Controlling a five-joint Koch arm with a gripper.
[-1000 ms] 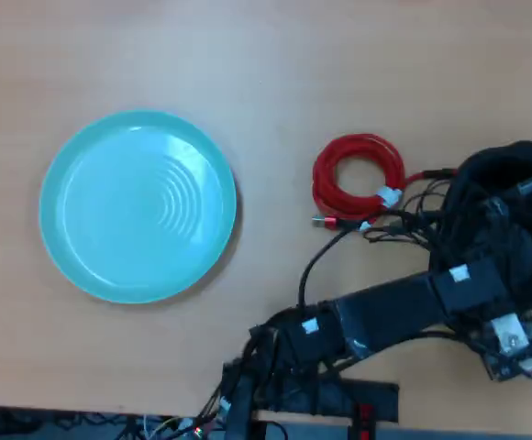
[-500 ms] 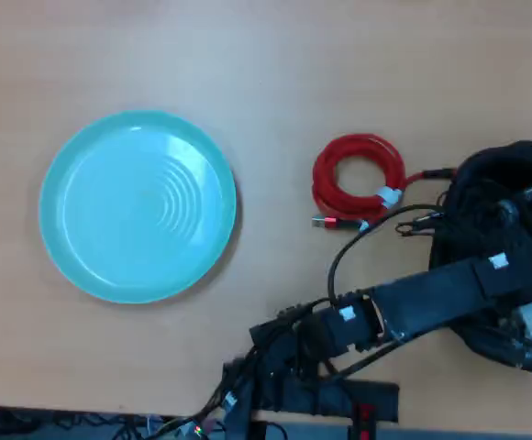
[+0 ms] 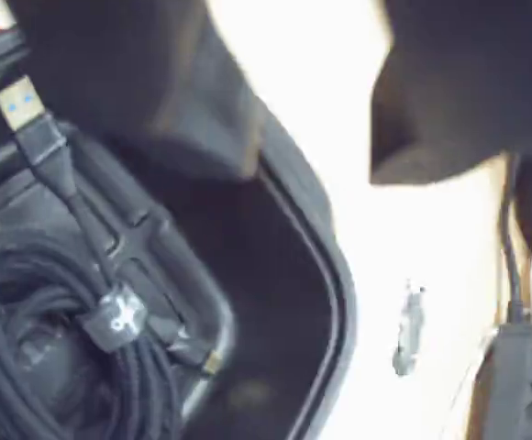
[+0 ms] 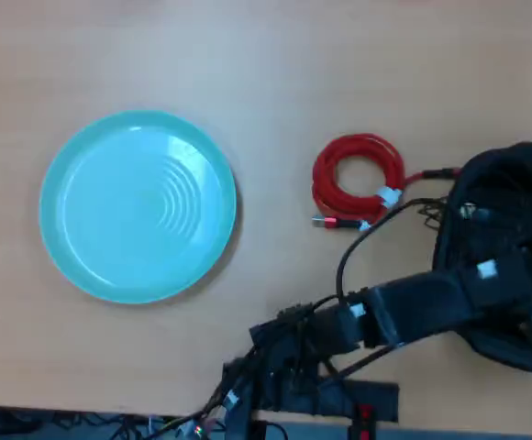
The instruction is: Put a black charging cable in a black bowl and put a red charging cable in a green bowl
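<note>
Placement of the black charging cable point(image 3: 60, 339) is, as I read it, the step in hand, and it appears close to done: in the wrist view the coil lies inside the black bowl point(image 3: 326, 275), low on the left of the picture, with one silver-and-blue plug pointing up toward the top left corner. The hand point(image 3: 316, 101) sits directly above the bowl; its two dark jaws stand clearly spread, with bright desk point(image 3: 431, 275) showing between them, and nothing is pinched. In the overhead view the arm point(image 4: 404, 312) reaches from its base at the near edge out to the right, wrist over the black bowl point(image 4: 514, 174) at the right edge of the desk. I cannot see the black cable itself from above, since the arm and its wiring cover the bowl. The red charging cable point(image 4: 358, 179) lies coiled on the desk just left of the black bowl, its tail running toward the bowl's rim; whether it touches I cannot tell. The green bowl point(image 4: 138, 206) stands empty, well apart on the left. My judgement of the next move: raise the hand clear of the bowl, shift left over the red coil, and descend with jaws spread to straddle the bundle near its white tie.
</note>
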